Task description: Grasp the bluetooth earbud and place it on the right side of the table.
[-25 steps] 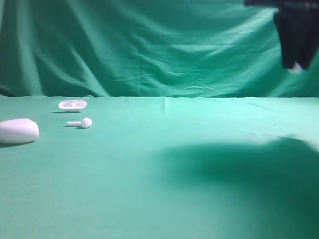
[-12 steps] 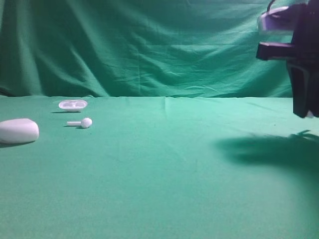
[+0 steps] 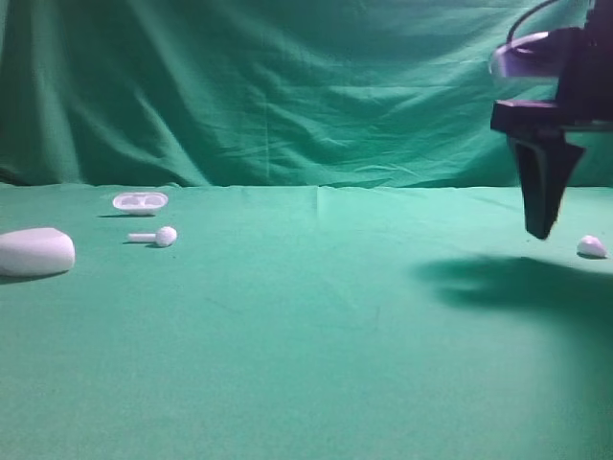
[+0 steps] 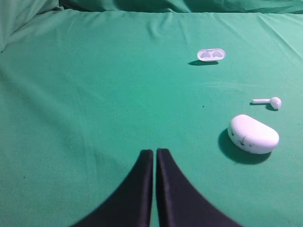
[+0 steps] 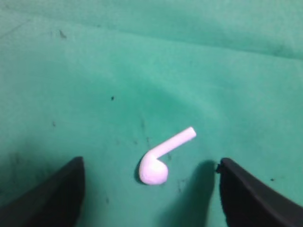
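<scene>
We see the small white bluetooth earbud (image 5: 161,160) lying free on the green cloth counter (image 3: 316,335) at far right, our black right claw (image 5: 149,189) spread wide above it, left claw (image 4: 155,163) closed empty

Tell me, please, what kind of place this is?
Probably a staged robot test bench: a table in green cloth, a matching draped backdrop, and only earbud parts laid out, like the bluetooth earbud.

A creased green cloth backdrop (image 3: 287,96) hangs behind, evenly lit.
</scene>
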Action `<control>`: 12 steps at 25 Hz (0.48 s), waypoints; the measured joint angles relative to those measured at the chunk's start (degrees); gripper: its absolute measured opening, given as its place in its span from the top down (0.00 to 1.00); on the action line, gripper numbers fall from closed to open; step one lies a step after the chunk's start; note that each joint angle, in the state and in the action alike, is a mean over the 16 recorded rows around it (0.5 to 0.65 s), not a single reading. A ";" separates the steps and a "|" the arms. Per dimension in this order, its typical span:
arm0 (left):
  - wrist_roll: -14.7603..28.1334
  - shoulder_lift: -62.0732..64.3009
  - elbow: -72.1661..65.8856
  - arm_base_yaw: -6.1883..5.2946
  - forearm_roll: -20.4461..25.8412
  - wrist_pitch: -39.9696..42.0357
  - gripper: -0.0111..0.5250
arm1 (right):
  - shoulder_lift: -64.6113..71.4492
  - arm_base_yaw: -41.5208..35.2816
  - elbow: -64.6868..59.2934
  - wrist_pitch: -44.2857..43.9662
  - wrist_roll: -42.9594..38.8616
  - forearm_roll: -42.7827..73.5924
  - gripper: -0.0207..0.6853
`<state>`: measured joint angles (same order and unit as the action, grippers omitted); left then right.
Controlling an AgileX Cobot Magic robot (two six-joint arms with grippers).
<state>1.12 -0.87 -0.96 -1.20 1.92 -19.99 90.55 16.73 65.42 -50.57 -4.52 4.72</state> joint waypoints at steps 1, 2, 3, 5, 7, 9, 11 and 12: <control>0.00 0.00 0.00 0.00 0.00 0.00 0.98 | -1.99 0.00 -0.07 -0.70 -0.07 -0.11 0.64; 0.00 0.00 0.00 0.00 0.00 0.00 0.98 | -4.13 0.00 -0.31 -1.29 -0.15 -0.23 0.69; 0.00 0.00 0.00 0.00 0.00 0.00 0.98 | -6.40 0.00 -0.72 -1.78 -0.22 -0.35 0.74; 0.00 0.00 0.00 0.00 0.00 0.00 0.98 | -11.17 0.00 -2.01 -2.44 -0.34 -0.60 0.83; 0.00 0.00 0.00 0.00 0.00 0.00 0.98 | -16.24 0.00 -3.84 -2.69 -0.44 -0.84 0.90; 0.00 0.00 0.00 0.00 0.00 0.00 0.98 | -21.40 0.00 -6.12 -2.51 -0.51 -1.09 0.95; 0.00 0.00 0.00 0.00 0.00 0.00 0.98 | -26.69 0.00 -8.79 -1.94 -0.57 -1.31 0.97; 0.00 0.00 0.00 0.00 0.00 0.00 0.98 | -29.35 0.00 -10.26 -1.57 -0.58 -1.40 0.97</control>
<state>1.12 -0.87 -0.96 -1.20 1.92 -19.99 61.21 16.73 55.16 -52.15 -5.10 3.32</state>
